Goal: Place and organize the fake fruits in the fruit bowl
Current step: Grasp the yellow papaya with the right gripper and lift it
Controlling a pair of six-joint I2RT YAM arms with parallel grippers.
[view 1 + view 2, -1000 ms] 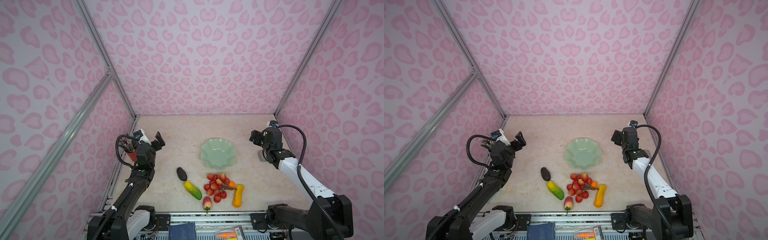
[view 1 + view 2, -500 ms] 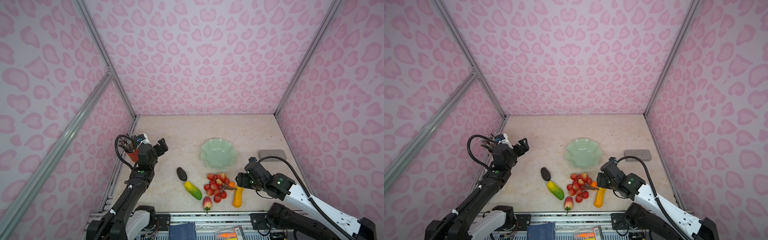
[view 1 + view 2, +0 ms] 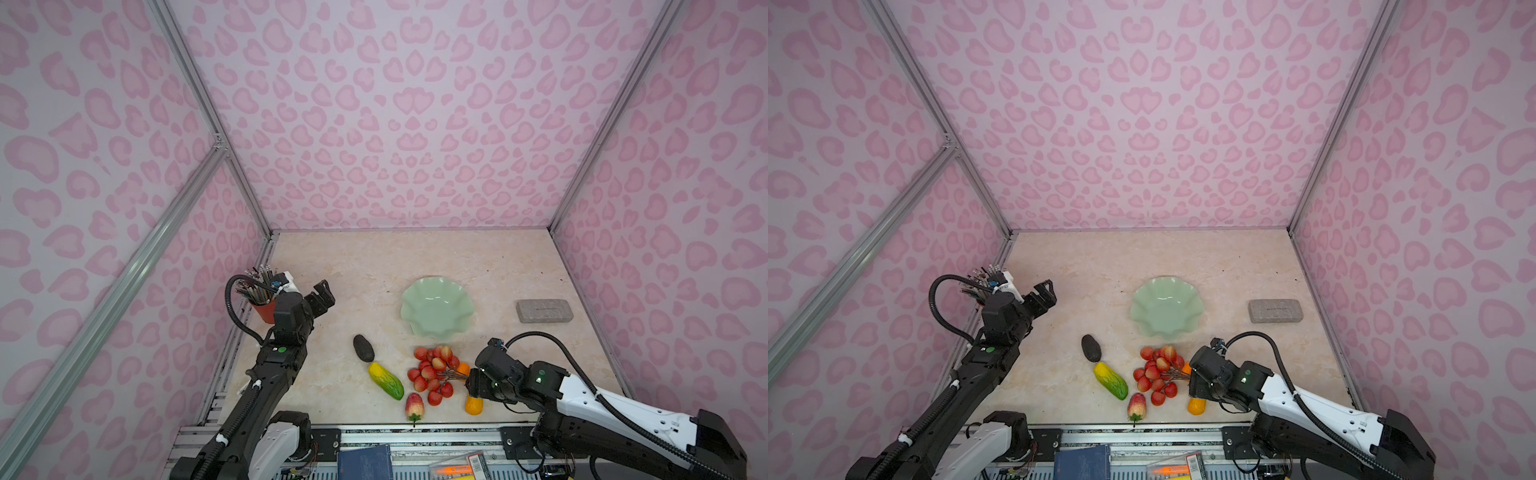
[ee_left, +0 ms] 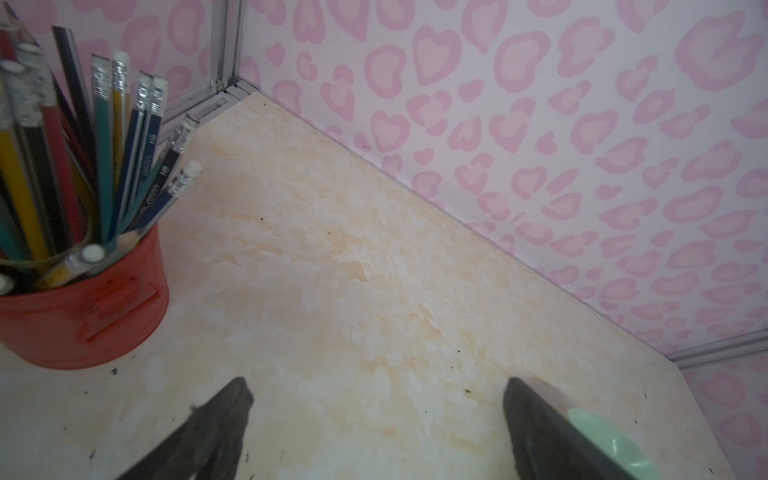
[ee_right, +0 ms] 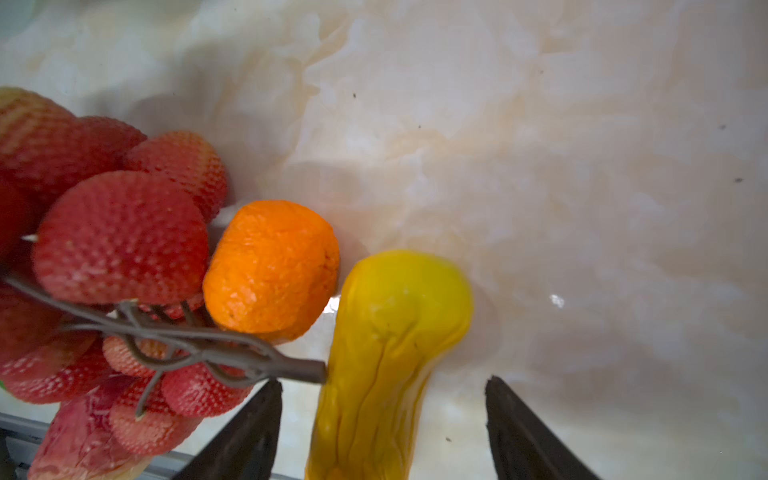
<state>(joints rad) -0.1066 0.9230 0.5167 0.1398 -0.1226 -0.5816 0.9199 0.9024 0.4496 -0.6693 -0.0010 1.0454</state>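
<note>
Well, at the table's nine o'clock edge stands a round red cup (image 3: 266, 312) stuffed with coloured pencils (image 4: 120, 137). At the cup's three o'clock the left gripper (image 3: 322, 296) hangs over bare cream marbled tabletop (image 4: 332, 270), its black fingers (image 4: 220, 428) spread wide with nothing between them.

Further right, a dark oval plastic avocado (image 3: 363, 348) lies at eight o'clock from the bowl, well apart from it. At the avocado's five o'clock, just beside it, lies a ribbed yellow-green plastic oblong (image 3: 386, 380); I cannot tell whether they touch. A red-pink plastic strawberry (image 3: 414, 406) lies by the front edge, at the oblong's four o'clock.

The shallow mint-green glossy fruit bowl with a wavy rim (image 3: 436, 309) sits near the table's middle, and every fruit lies outside it. At its six o'clock sprawls a red berry cluster on brown twigs (image 3: 432, 374), with a small orange plastic ball (image 5: 270, 266) touching it at three o'clock.

At the cluster's five o'clock lies an orange-yellow plastic gourd (image 5: 399, 316). The right gripper (image 5: 382, 382) is low over it, jaws parted and straddling the narrow neck, with tabletop showing on both sides, so nothing is grasped. The cluster's stem end reaches that neck.

A grey rectangular block (image 3: 544, 311) lies at the bowl's three o'clock, near the right wall.
</note>
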